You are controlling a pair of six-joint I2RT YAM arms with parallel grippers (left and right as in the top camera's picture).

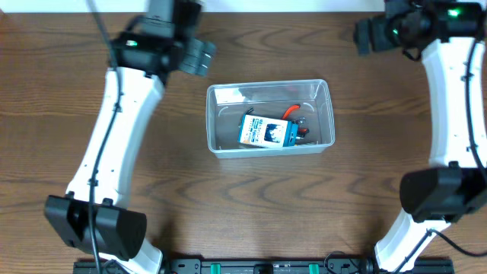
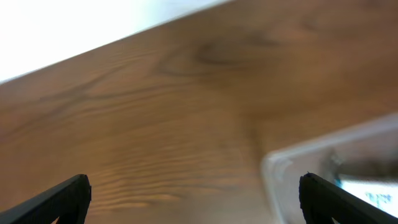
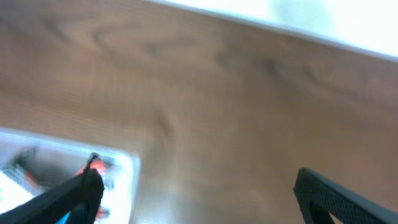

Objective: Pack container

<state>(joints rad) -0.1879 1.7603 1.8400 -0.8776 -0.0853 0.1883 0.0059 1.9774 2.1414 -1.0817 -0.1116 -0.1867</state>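
Observation:
The clear plastic container (image 1: 215, 122) stands mid-table. Inside it lie a small blue-and-white box (image 1: 265, 132) and a red-handled tool (image 1: 295, 114). My left gripper (image 1: 199, 55) is open and empty, above the table up and left of the container; the left wrist view shows its fingertips (image 2: 196, 199) spread wide over bare wood, with the container's corner (image 2: 280, 168) at the right. My right gripper (image 1: 367, 35) is open and empty at the far right back; its wrist view shows the fingers (image 3: 199, 193) wide apart and the container's corner (image 3: 127, 165) at the lower left.
The wooden table (image 1: 152, 152) surrounds the container. The arm bases (image 1: 95, 224) (image 1: 437, 194) stand at the front left and front right. A white surface lies beyond the table's far edge (image 2: 74, 31).

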